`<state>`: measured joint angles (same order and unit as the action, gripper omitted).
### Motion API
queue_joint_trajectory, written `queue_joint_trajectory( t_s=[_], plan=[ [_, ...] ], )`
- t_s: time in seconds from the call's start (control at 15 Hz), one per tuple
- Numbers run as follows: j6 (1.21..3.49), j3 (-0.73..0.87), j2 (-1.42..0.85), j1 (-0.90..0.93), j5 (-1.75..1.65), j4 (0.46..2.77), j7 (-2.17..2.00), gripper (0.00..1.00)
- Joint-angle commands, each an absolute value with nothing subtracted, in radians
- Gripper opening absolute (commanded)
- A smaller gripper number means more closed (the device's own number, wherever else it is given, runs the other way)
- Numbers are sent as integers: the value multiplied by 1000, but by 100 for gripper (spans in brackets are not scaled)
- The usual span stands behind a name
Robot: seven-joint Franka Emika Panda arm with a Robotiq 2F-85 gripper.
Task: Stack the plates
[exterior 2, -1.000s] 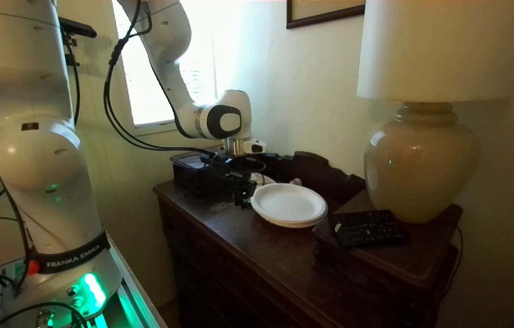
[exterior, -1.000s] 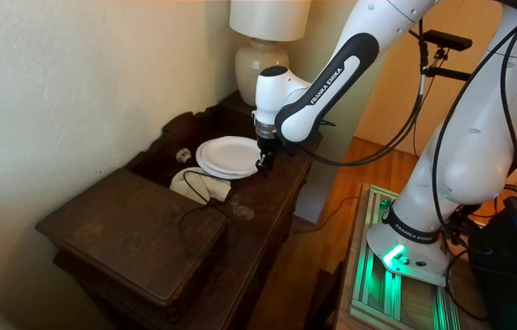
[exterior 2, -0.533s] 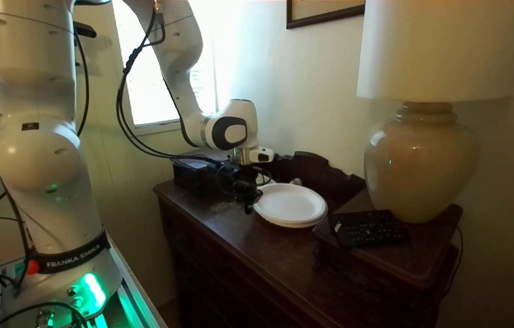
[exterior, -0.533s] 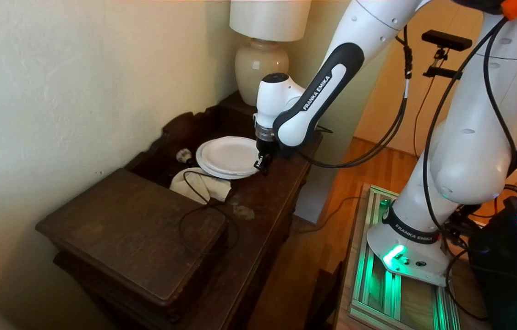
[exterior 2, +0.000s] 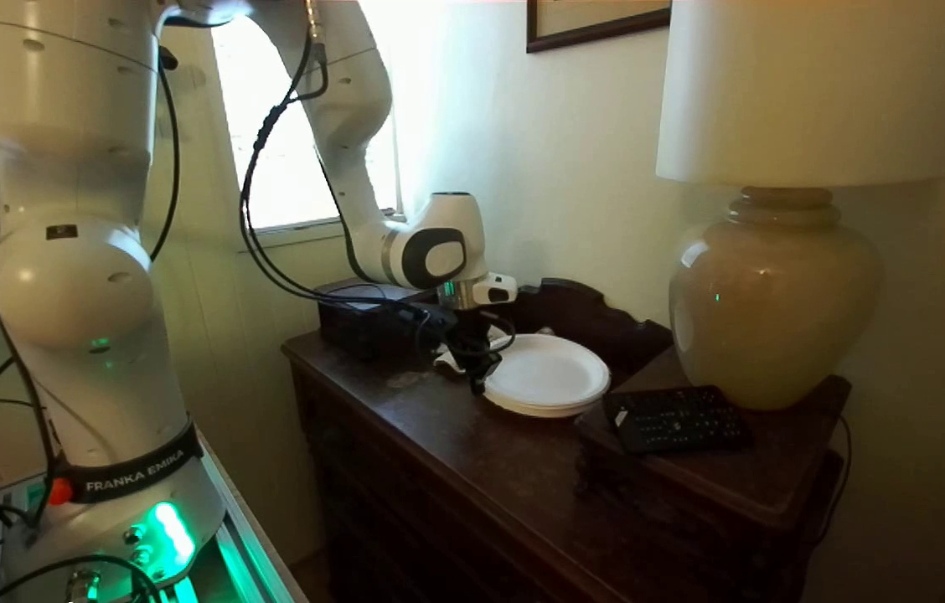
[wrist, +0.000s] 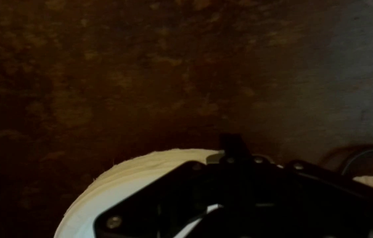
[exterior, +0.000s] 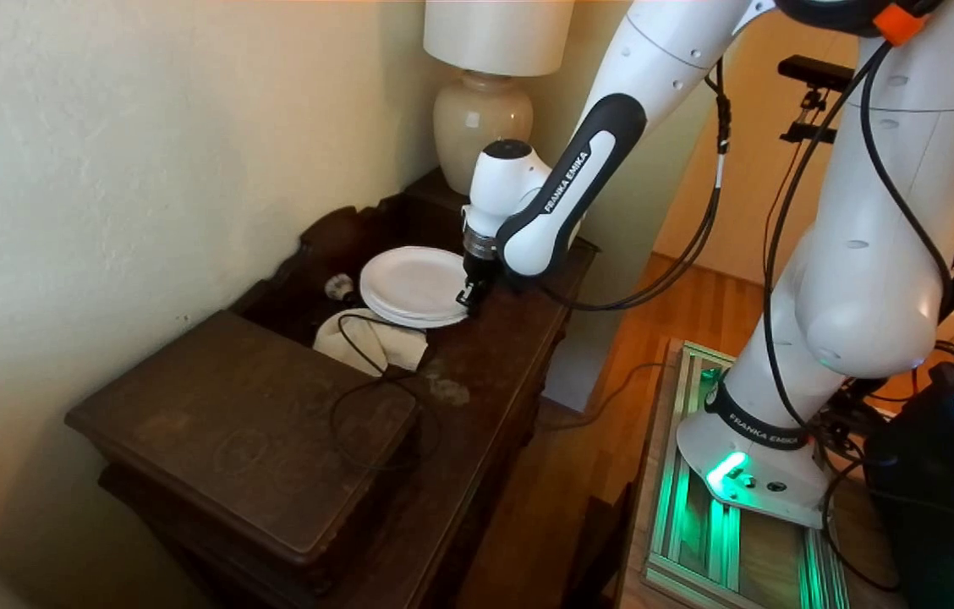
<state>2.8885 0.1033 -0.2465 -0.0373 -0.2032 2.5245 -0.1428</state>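
The two white plates lie one on the other on the dark dresser top. The upper plate (exterior: 413,282) rests over the lower plate (exterior: 402,320), whose rim shows below it, nearly lined up. In an exterior view the upper plate (exterior 2: 546,368) looks flat, with the lower plate (exterior 2: 541,411) just under it. My gripper (exterior: 467,298) points down at the plates' near side, its tips against or very close to the rim. The gripper (exterior 2: 479,383) looks shut; in the wrist view the gripper (wrist: 234,142) has its fingers together, with nothing visible between them, covering part of the plates (wrist: 84,201).
A cream cloth (exterior: 371,340) and a black cable lie beside the plates. A raised dresser box (exterior: 240,431) stands past them. At the opposite end a lamp (exterior 2: 774,301) and a black keyboard (exterior 2: 678,419) sit on another raised box. A carved backboard (exterior: 333,228) runs along the wall.
My gripper has come down and moved against the plates' near side. The upper plate has slid away from it, toward the backboard and lamp end, and sits more squarely over the lower plate.
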Motion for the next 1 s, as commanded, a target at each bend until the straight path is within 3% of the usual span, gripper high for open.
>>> queue_joint_trajectory(
  t_s=[0.0, 0.2, 0.33, 0.53, 0.93],
  plan=[
    [2885, 78, -240, -30, -157, 2526, -83, 3],
    [2805, -20, -150, -68, -59, 2572, 54, 5],
    [2727, -36, -82, -58, -31, 2591, 101, 31],
    [2616, -4, 46, -34, -84, 2609, 63, 45],
    [2475, 30, 318, -69, -129, 2613, 37, 88]
  ],
)
